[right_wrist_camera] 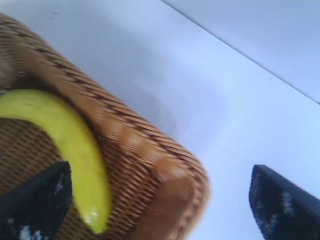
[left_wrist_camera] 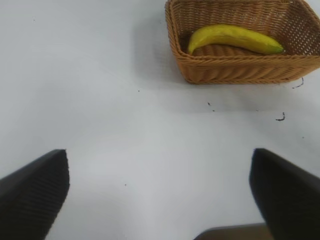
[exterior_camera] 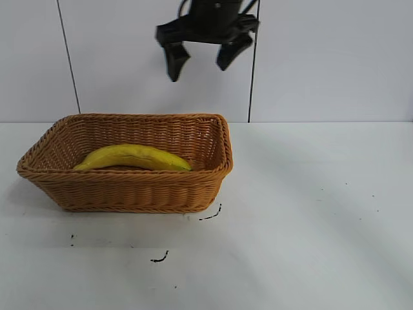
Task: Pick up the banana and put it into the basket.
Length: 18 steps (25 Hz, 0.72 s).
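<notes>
One banana (exterior_camera: 132, 157), one basket (exterior_camera: 129, 190) (banana inside), right tool (exterior_camera: 200, 59) spread

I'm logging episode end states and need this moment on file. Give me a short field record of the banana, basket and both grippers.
banana: lying inside the basket, held by nothing
basket: upright on the white table
right gripper: open, empty, above the basket's far side
left gripper: open, empty, over bare table away from the basket
task state: banana already placed
</notes>
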Each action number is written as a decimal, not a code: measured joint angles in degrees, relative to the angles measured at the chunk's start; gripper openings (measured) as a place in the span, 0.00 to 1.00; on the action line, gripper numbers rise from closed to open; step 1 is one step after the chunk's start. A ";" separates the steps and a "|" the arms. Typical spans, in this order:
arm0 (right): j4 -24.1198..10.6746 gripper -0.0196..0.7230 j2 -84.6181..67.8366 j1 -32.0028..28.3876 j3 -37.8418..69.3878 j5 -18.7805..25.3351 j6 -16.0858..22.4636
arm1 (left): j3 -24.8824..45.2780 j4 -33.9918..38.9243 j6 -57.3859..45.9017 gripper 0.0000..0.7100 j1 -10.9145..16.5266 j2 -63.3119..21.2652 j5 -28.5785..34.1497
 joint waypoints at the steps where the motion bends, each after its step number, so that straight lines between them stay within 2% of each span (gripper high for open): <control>1: -0.05 0.95 0.00 -2.33 0.00 0.77 0.17 | 0.00 0.00 0.00 0.98 0.00 0.00 0.00; 7: -0.19 0.95 0.00 -14.09 0.00 4.36 0.73 | 0.00 0.00 0.00 0.98 0.00 0.00 0.00; 11: -0.23 0.95 0.00 -19.88 0.00 6.30 0.72 | 0.00 0.00 0.00 0.98 0.00 0.00 0.00; 18: -0.25 0.95 -0.46 -24.26 0.55 6.49 0.72 | 0.00 0.00 0.00 0.98 0.00 0.00 0.00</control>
